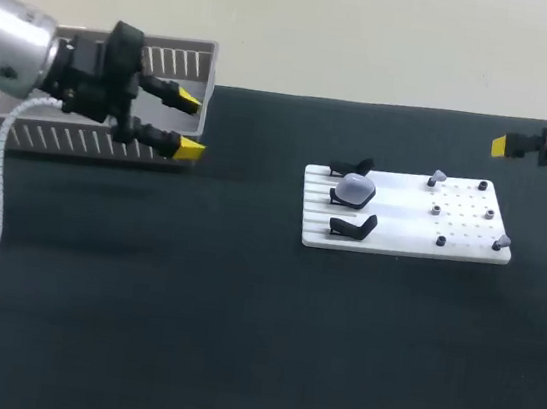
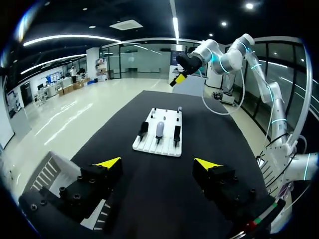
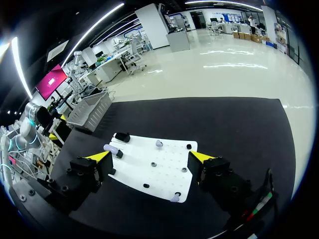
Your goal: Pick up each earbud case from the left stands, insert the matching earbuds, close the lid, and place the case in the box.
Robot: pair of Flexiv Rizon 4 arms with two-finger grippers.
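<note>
Bare table (image 1: 186,334) runs across the whole front and between the slatted box (image 1: 80,144) at the left rear, with the left gripper (image 1: 189,125) hanging at its right end, jaws apart, and the white board (image 1: 401,233) right of centre, where three black stands (image 1: 351,227) and a case (image 1: 356,187) rise.

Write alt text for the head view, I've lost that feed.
A white board mid-table carries three black stands, the middle one holding a pale earbud case. The left gripper hangs open beside the grey slotted box at far left; the right gripper is at the right edge.
</note>
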